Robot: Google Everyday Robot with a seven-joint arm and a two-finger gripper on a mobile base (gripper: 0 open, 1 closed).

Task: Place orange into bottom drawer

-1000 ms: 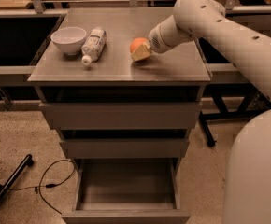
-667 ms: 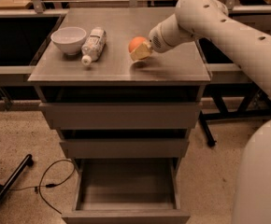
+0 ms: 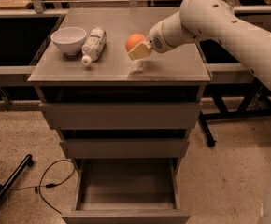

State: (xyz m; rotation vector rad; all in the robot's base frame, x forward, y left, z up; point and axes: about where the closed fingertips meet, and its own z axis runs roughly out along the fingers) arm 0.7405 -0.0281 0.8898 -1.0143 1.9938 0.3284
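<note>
The gripper (image 3: pixel 137 49) is closing on the orange (image 3: pixel 134 40) and holding it just above the worktop (image 3: pixel 173 68), right of centre. In my judgement the carrying step is starting. The next move calls for bringing the orange forward past the worktop edge, then down into the open bottom drawer (image 3: pixel 126 183). The two partly open drawers above are overhanging that descent. The bowl (image 3: pixel 69 39) and bottle (image 3: pixel 93 45) are sitting to the left, side by side.

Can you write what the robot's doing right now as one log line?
gripper: above cabinet top, shut on orange | bottom drawer: open, orange not in it
</note>
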